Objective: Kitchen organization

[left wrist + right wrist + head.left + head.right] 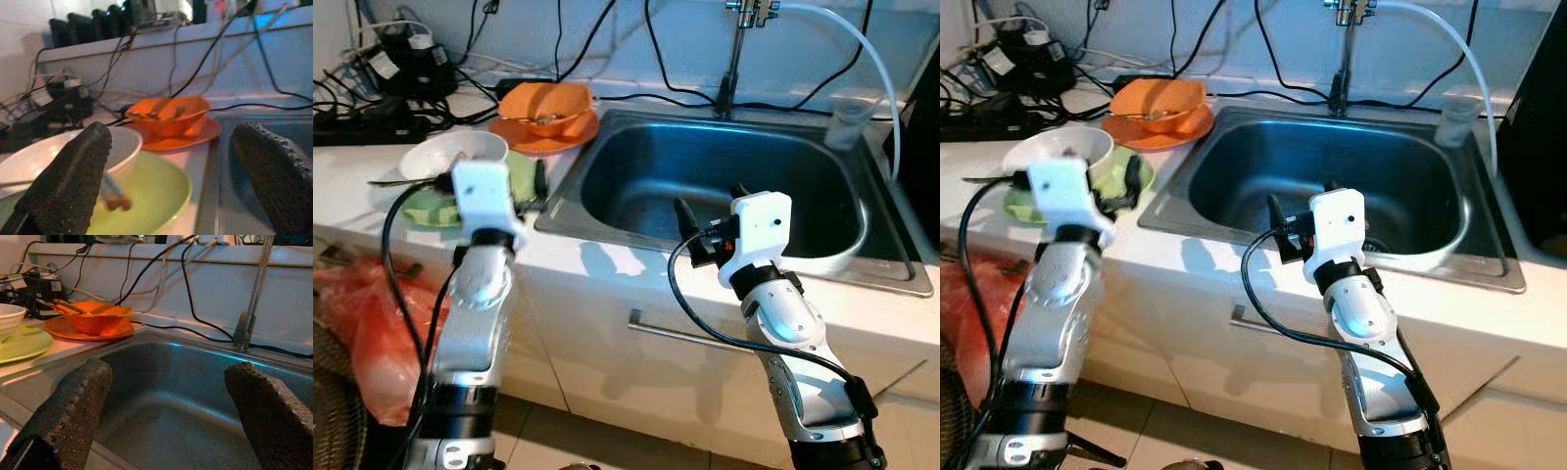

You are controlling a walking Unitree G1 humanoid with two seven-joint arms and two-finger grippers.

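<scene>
A white kitchen counter (607, 259) runs across the room, with a white wall behind it and cupboard doors below. A big steel sink (724, 186) is set into the counter, and a tap (736, 49) stands at its 12 o'clock edge. A clear hose (862, 49) bends from the tap toward 3 o'clock. A clear plastic cup (850, 119) sits on the sink's rim near the 2 o'clock corner.

At 10 o'clock from the sink there is an orange bowl (548, 106) sitting on an orange plate (543, 135). Something thin lies inside the bowl, but it is too small to tell what. Closer to the robot, at 9 o'clock from the sink, a white bowl (450, 155) sits on a green plate (431, 208). A utensil sticks out of the white bowl. Black cables and a power strip (357, 125) lie at the far corner of the counter.

The left gripper (171, 181) hangs over the counter edge just beside the green plate. Its two black fingers (73, 176) are spread wide apart and hold nothing.

The right gripper (166, 416) hangs over the 6 o'clock rim of the sink and points into the basin. Its fingers (73, 411) are also spread wide and hold nothing.

An orange-red plastic bag (362, 333) hangs against the cupboard front at 8 o'clock, below the counter.
</scene>
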